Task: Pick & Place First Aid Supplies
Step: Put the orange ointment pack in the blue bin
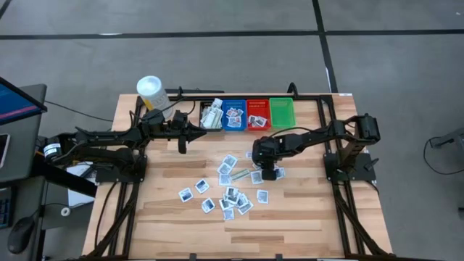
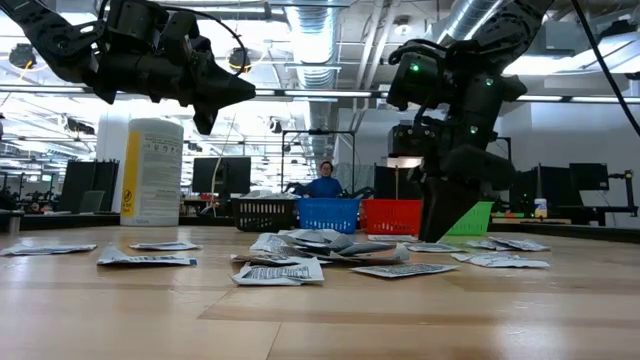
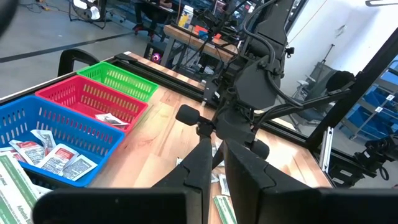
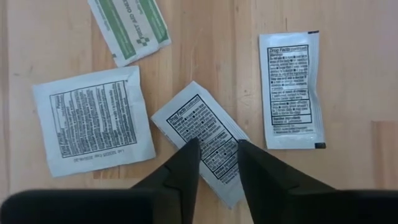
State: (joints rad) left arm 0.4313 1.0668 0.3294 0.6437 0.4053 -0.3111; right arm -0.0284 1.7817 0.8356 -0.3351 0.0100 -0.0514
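Wooden table [image 1: 304, 217], scattered packets [image 1: 230, 192], four bins [image 1: 248, 114]

A green-and-white packet [image 4: 129, 26] on the table carries the words "FIRST AID", with a small green cross mark beside them. The narrow white packet [image 4: 291, 90] is headed "Drug Facts" above lines of print too fine to read. The tilted white packet [image 4: 205, 137] between the right gripper's fingers bears the same "Drug Facts" heading. The larger square packet [image 4: 93, 121] shows a boxed block of text that cannot be read.
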